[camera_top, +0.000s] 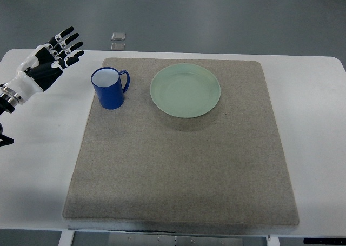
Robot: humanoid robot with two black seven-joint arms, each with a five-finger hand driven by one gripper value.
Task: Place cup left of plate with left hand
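- On the mat, the cup stands upright just left of the plate.
- The left hand is held apart, fingers spread, nothing gripped.
- Retreat should be kept clear of the cup.

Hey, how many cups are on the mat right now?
1. A single blue cup stands upright near the far left corner of the grey mat, just left of the green plate. Nothing in view could hide another.
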